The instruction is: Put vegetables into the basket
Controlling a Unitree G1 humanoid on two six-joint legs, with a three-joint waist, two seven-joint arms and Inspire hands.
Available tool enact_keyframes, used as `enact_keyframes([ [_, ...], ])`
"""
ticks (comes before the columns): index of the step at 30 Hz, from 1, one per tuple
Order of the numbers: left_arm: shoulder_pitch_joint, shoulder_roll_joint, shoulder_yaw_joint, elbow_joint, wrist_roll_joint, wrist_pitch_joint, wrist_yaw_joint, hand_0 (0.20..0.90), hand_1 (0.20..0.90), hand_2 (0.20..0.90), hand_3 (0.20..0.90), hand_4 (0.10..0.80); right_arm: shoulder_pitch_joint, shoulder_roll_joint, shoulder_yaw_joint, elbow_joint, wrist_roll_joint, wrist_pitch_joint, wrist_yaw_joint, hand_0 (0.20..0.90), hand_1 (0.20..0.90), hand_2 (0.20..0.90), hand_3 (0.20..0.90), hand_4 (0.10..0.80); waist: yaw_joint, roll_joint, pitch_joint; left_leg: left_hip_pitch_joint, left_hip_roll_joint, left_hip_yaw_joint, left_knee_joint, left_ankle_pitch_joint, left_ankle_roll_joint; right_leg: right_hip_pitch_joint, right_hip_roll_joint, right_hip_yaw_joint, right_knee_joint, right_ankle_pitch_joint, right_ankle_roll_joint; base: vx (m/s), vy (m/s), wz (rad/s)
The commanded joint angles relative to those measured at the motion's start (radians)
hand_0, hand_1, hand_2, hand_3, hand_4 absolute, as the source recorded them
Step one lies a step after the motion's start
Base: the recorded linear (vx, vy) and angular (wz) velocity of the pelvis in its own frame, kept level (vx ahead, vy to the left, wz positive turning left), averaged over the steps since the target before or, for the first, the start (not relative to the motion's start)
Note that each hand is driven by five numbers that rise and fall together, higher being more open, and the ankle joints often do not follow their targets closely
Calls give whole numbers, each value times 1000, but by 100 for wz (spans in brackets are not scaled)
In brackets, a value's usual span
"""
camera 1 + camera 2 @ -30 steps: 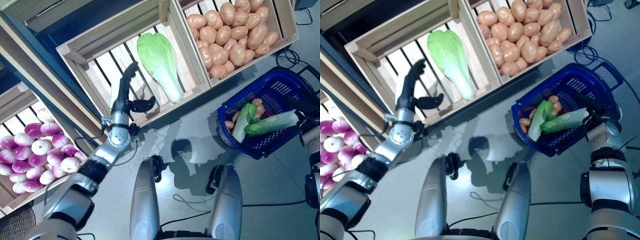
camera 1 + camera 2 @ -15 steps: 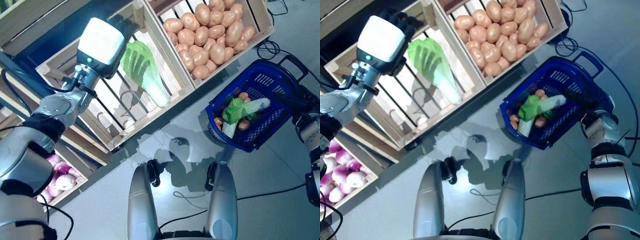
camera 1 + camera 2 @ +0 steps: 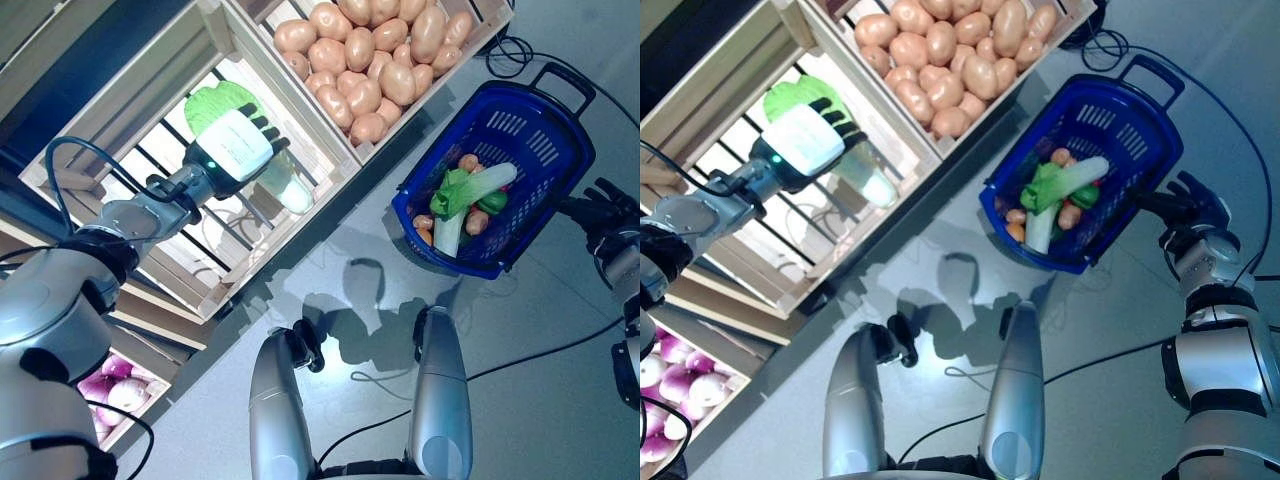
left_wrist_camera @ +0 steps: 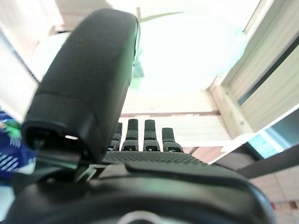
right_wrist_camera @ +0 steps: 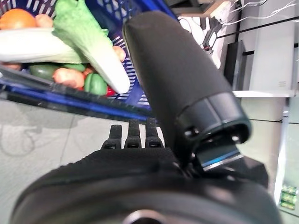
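Step in hand, as I judge it: reaching for the next veg. My left hand [image 3: 238, 146] is over the napa cabbage [image 3: 212, 101] in the middle slatted wood crate [image 3: 150, 95], back of hand to the head cam, covering most of the leaf. In the left wrist view the fingers [image 4: 133, 134] point out fairly straight w/ the pale cabbage just past them, thumb sticking up beside. So the hand reads as spread, not yet wrapped round anything. Can't tell if I'm touching the cabbage or just above it.

My right hand [image 3: 1193, 208] is at the right side of the blue basket [image 3: 560, 103]. It's open, not clamped on the rim or handle; the right wrist view shows straight fingers [image 5: 133, 136] and the basket wall beyond.

The basket is already part-loaded: a long white-and-green leafy stalk [image 3: 478, 186], small orange roots, something dark green.

Next move, my guess: lower the left hand, curl round the cabbage's thick white stem end, lift it clear of the crate wall, swing across to the basket.

Materials: cabbage is long, oval, crinkly green top fading to smooth white base; looks light but bulky, needs a wide grip. Crate is rough pale slats w/ gaps. Basket is rigid plastic mesh. The neighbouring crate holds smooth tan potatoes [image 3: 360, 55]; purple-white turnips [image 3: 670, 385] sit lower left.
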Motion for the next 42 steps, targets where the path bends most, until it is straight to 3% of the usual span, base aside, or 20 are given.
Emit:
enact_keyframes([
  [1, -131, 13, 76, 23, -30, 28, 65, 900, 900, 900, 900, 800, -40, -81, -1, -2, 69, -56, 22, 900, 900, 900, 900, 800, 1, 14, -34, 44, 74, -71, -58, -61, -130, 44, -37, 3, -125, 122, 4, -58, 4, -7],
  [9, -162, -21, 72, 29, -24, 10, 66, 900, 900, 900, 900, 800, -64, -68, 4, -5, 93, -68, 37, 900, 900, 900, 900, 800, 2, 11, -2, -13, 86, -72, -18, -71, -138, 2, -44, 5, -112, 131, 15, -58, 2, -3],
  [18, -184, -61, 37, 38, 1, 14, -21, 900, 900, 900, 900, 800, -71, -43, 11, -22, 141, -89, 49, 900, 900, 900, 900, 800, -3, -6, 4, -99, 103, -80, 34, -85, -141, -75, -50, 14, -78, 139, 29, -38, -6, 0],
  [22, -184, -72, 14, 42, -21, 10, -123, 900, 900, 900, 900, 800, -73, -41, 11, -20, 159, -87, 49, 900, 900, 900, 900, 800, -5, -7, 4, -112, 104, -80, 38, -86, -142, -86, -50, 15, -81, 143, 34, 0, 0, 0],
  [29, -176, -95, 16, 64, -61, 120, -306, 900, 900, 900, 900, 800, -91, -42, 17, -20, 175, -97, 54, 900, 900, 900, 900, 800, -4, -10, 4, -149, 105, -79, 48, -86, -140, -116, -45, 18, -73, 145, 38, 0, 0, 0],
  [39, -203, -125, 52, 126, -134, 163, -275, 900, 900, 900, 900, 800, -92, -33, 17, -35, 199, -107, 84, 900, 900, 900, 900, 800, -3, -26, 4, -191, 113, -86, 94, -99, -133, -150, -44, 16, -40, 140, 31, -8, 2, -2],
  [40, -211, -131, 63, 138, -141, 152, -243, 815, 815, 815, 815, 744, -90, -32, 18, -42, 200, -116, 99, 900, 900, 900, 900, 800, -3, -30, 4, -195, 113, -89, 105, -103, -131, -154, -44, 15, -31, 137, 28, 0, 0, 0],
  [41, -218, -134, 66, 150, -134, 144, -221, 394, 394, 394, 394, 463, -86, -32, 19, -52, 200, -122, 116, 900, 900, 900, 900, 800, -5, -32, 4, -194, 115, -90, 112, -106, -129, -152, -43, 14, -25, 133, 25, 0, 0, 0],
  [42, -221, -135, 67, 152, -131, 142, -215, 300, 300, 300, 300, 400, -84, -32, 19, -55, 201, -124, 123, 900, 900, 900, 900, 800, -5, -33, 4, -193, 115, -90, 113, -107, -128, -151, -43, 14, -23, 132, 25, 0, 0, 0],
])
